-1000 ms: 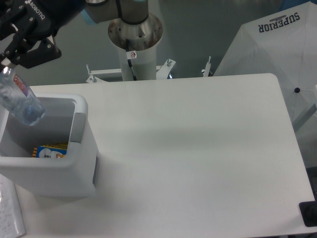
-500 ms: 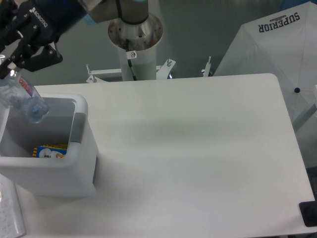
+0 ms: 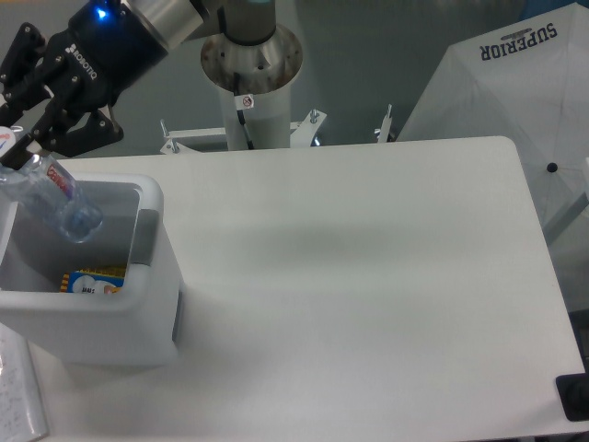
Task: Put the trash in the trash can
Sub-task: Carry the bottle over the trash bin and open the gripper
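The trash in view is a clear crushed plastic bottle [image 3: 57, 196] with a red-marked label. It hangs tilted over the back left of the trash can [image 3: 138, 313], a boxy light-grey bin at the table's left edge. The bottle's lower end dips into the bin's opening. My gripper [image 3: 26, 138] is at the top left above the bin, shut on the bottle's upper end, with a blue light glowing on its wrist. The bottle's top reaches the picture's left edge.
A yellow-and-blue packet [image 3: 92, 279] lies at the bottom of the bin. The robot's pedestal [image 3: 253, 64] stands behind the table. A white umbrella [image 3: 515, 83] leans at the back right, a white sheet [image 3: 18, 396] lies front left, and a black object [image 3: 575, 396] sits at the front right corner.
My gripper has shifted right and down. The bottle came with it, its lower end now farther right and lower in the bin's opening.
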